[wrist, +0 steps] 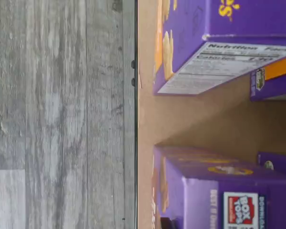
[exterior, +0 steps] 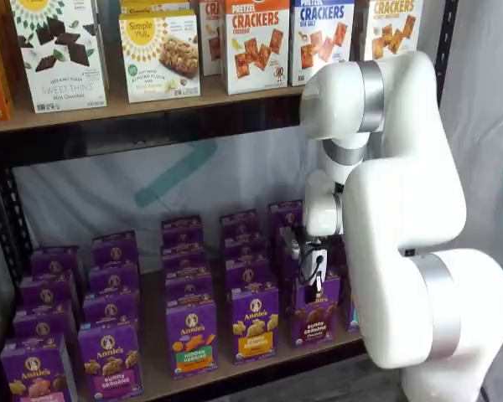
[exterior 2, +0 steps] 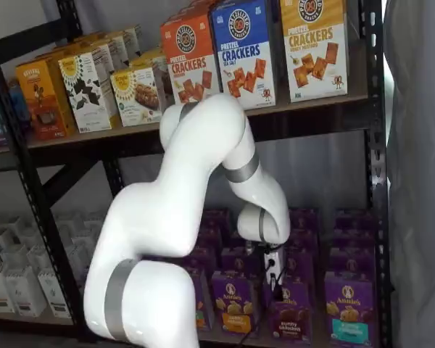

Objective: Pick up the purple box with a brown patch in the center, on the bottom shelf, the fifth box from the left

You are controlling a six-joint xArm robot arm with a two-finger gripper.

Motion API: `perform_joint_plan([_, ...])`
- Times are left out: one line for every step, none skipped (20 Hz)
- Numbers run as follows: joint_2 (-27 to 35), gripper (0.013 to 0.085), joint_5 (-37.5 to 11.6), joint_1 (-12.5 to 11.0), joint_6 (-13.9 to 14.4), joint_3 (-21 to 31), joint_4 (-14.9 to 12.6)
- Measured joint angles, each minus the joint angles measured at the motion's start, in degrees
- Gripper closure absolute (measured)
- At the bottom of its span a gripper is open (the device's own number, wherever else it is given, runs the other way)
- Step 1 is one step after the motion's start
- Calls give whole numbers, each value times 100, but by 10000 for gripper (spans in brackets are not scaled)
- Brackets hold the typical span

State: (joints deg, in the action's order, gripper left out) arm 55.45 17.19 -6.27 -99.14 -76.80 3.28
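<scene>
Gripper [exterior: 312, 276] hangs beside the purple box [exterior: 316, 314], which stands at the front edge of the bottom shelf [exterior: 235, 373] in both shelf views; whether its fingers are spread cannot be told, since the white arm [exterior 2: 203, 181] hides much of it.

Bottom shelf [exterior: 155, 381] packed with rows of small purple boxes, narrow lanes between columns. Tool [exterior: 312, 280] hangs low beside the purple box [exterior: 313, 316] at the front row; fingers not clear enough to judge a gap. Neighbour box with yellow band [exterior: 254, 322] stands just beside it, tight side room. Boxes behind [exterior: 248, 272] close off the back. Upper board [exterior: 142, 126] sits well above, open height there. Wrist view: bare board strip [wrist: 181, 119] between two boxes, floor [wrist: 62, 114] open past the shelf edge.
</scene>
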Motion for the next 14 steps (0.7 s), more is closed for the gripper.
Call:
perform_joint_plan([-14,650,-3,-4,12,24,-16])
perform_joint_plan([-32,650,26,-6,-1,40,-4])
perform_joint_plan([-54,650,59,-6,-20,61,17])
perform_joint_plan([-97,650,81,-6,-44,112,44])
perform_joint_plan([-160,650,94,-1,-84,195,92])
perform_joint_plan([-211,650,94,7,-122,267,139])
perform_joint_plan([-284,650,61,19,-136,384,165])
perform_joint_plan([-368,650,8,33,-127,526,168])
perform_joint_plan([-437,650,-44,44,-99,651,148])
perform_joint_plan([-530,650,-118,64,-132,818,198])
perform_joint_plan([-602,650,-183,84,-216,948,304])
perform_joint_plan([-719,650,-273,116,-368,1150,491])
perform_joint_plan([-845,650,-351,143,-472,1354,625])
perform_joint_plan([-979,650,-411,164,-530,1555,704])
